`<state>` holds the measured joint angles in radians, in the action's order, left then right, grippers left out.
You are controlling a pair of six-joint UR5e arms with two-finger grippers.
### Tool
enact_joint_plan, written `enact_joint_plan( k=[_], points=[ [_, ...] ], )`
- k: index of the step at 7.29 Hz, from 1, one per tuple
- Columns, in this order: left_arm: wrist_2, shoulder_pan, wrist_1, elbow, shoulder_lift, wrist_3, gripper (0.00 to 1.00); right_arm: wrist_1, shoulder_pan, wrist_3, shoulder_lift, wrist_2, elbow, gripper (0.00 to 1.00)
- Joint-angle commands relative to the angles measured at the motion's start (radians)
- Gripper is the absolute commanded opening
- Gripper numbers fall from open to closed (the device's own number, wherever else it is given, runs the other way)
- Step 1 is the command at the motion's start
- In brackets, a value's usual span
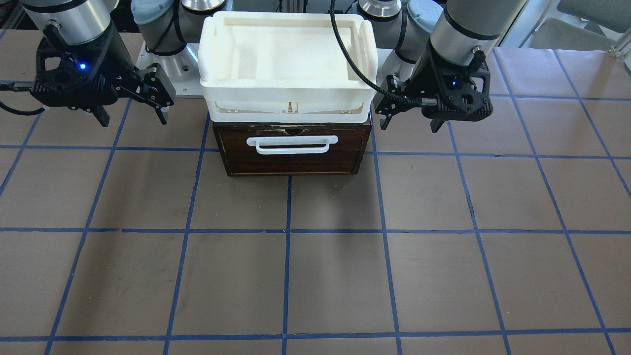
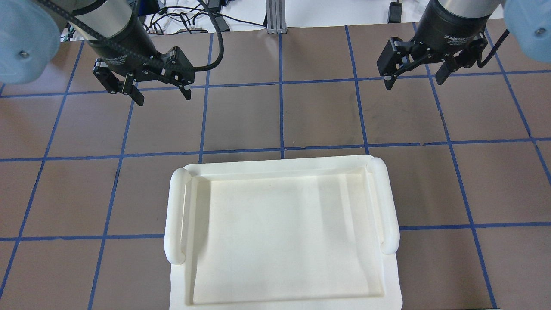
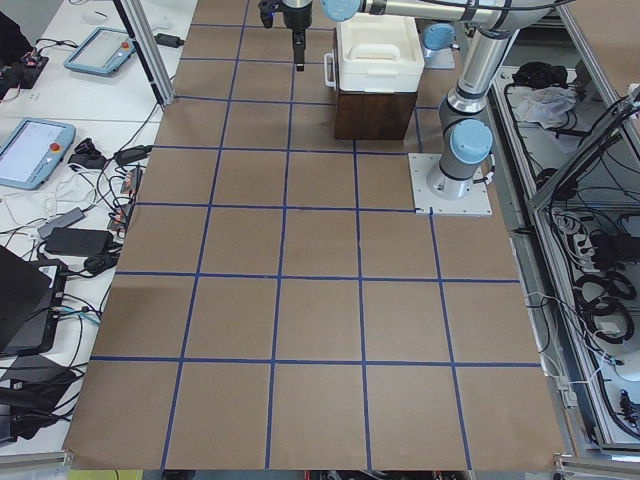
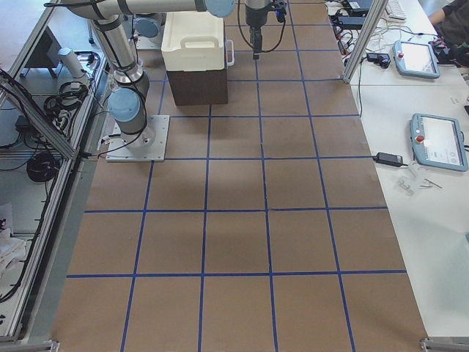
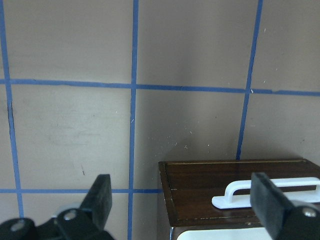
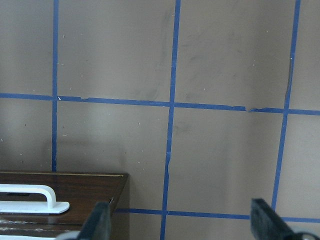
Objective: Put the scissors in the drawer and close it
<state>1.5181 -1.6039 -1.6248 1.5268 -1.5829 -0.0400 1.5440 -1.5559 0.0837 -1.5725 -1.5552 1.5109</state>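
L pincer [image 2: 163,99] hangs above the surface [image 1: 335,276], off the drawer's left side & a bit out past its front. Its fingers [image 2: 136,96] are wide apart, holding nothing. Drawer [image 1: 296,161] sits pushed flush into its dark wooden box [image 3: 375,118], w/ a white bar handle [image 1: 292,144] across the front. White tray [image 2: 176,215] rests on top of the box, directly above the drawer. R pincer [image 2: 413,83] hangs off the drawer's right side, approx level w/ the L one, fingers also wide apart, nothing btwn them. Each wrist cam looks down on a corner of the drawer front & one handle end. Scissors: can't tell where, no view shows them.
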Motion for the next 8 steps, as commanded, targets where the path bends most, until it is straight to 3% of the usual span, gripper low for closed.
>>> enact_joint_plan(
  k=[1,8],
  points=[
    [0.053,-0.007,0.0,0.041,0.032,0.011,1.0,0.001,-0.001,0.002,0.0,0.0,0.0,1.0],
    [0.056,-0.028,0.066,0.056,0.024,-0.032,1.0,0.001,0.0,0.002,0.0,0.001,0.0,1.0]
  ],
)
